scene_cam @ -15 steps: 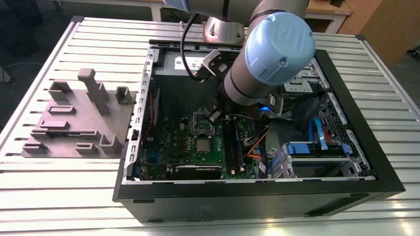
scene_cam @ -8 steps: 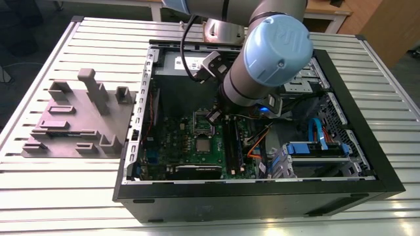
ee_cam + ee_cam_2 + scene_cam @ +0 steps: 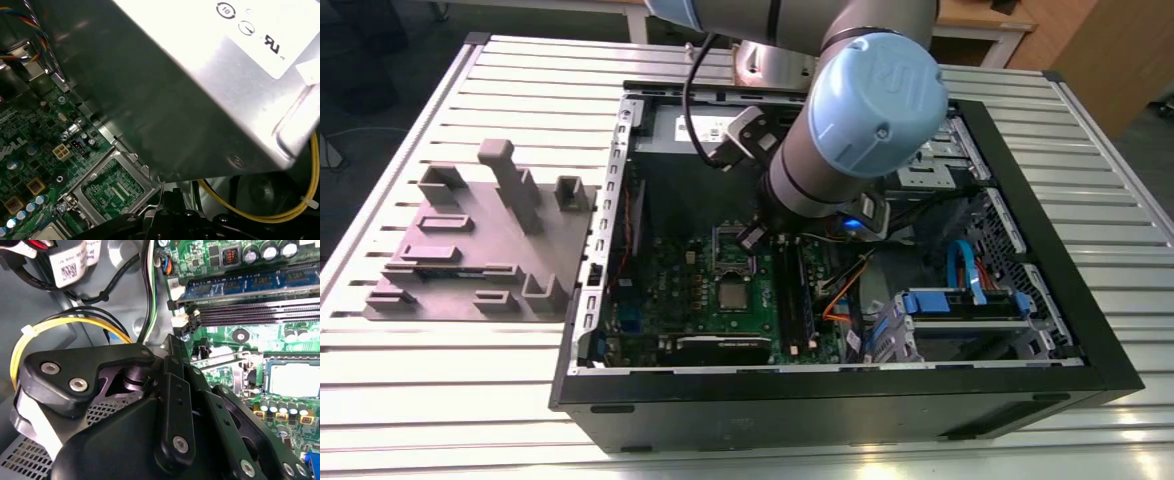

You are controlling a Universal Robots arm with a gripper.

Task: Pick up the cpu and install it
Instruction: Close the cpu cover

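The cpu is a small silver square lying flat in the socket of the green motherboard inside the open computer case. It shows as a bright plate in the second wrist view, and one corner of it shows in the first wrist view. The socket's metal-framed cover stands lifted beside it, also seen from outside. My gripper hangs just above that raised cover, on the power-supply side of the cpu and apart from it. Its black body is close in both wrist views.
The silver power supply sits close behind the gripper and looms large in the first wrist view. Memory slots and yellow cables lie alongside. A grey block tray stands on the slatted table at the exterior view's left. Blue drive cages fill the case's right.
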